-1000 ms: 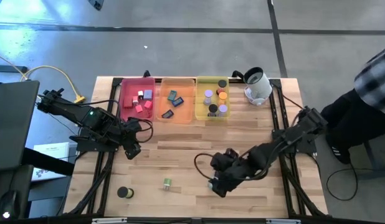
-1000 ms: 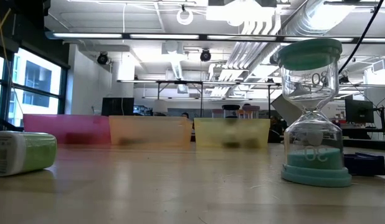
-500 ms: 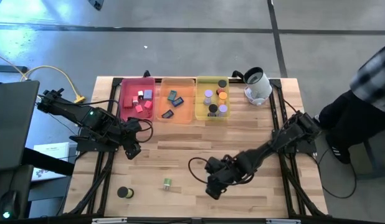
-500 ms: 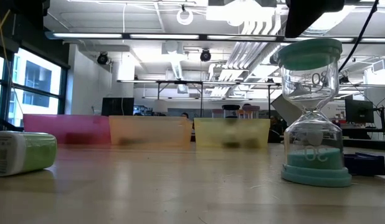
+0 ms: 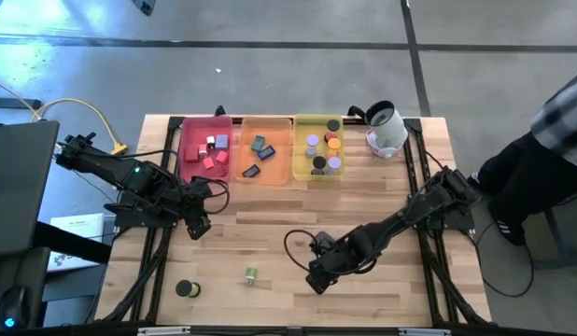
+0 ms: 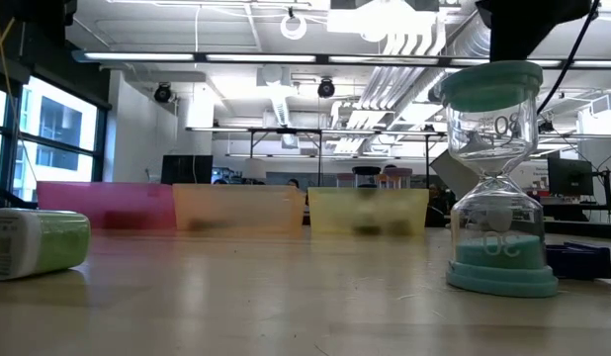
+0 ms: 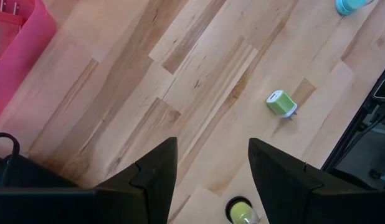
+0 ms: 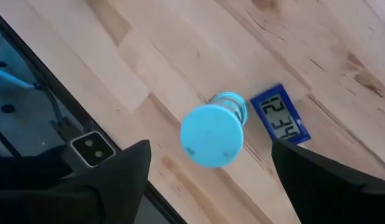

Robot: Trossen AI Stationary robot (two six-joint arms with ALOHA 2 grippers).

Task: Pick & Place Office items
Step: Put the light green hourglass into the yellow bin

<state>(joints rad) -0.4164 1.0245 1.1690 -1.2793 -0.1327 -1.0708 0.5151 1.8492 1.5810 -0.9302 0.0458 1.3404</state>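
Note:
A teal hourglass (image 8: 212, 135) stands upright on its base near the table's front edge, with a small blue digital clock (image 8: 280, 121) lying flat beside it. My right gripper (image 8: 210, 163) hangs open above the hourglass, one finger on either side of its top, touching nothing. In the high view this gripper (image 5: 316, 278) hides both things. A green charger cube (image 5: 250, 274) and a black-and-green cylinder (image 5: 186, 289) lie at the front left. My left gripper (image 5: 198, 225) waits open over bare wood, in front of the pink tray (image 5: 189, 163).
Pink, orange (image 5: 270, 175) and yellow (image 5: 318, 176) trays with several small items stand in a row at the far edge. A white rounded device (image 5: 386, 128) sits at the far right corner. A person stands beyond the table's right edge (image 5: 550, 140). Bare wood lies mid-table.
My right gripper has sunk toward the hourglass and shifted a little toward the table's left and near edges, rolling its wrist as it went. It now shows at the top of the low view above the hourglass. Its fingers stay open.

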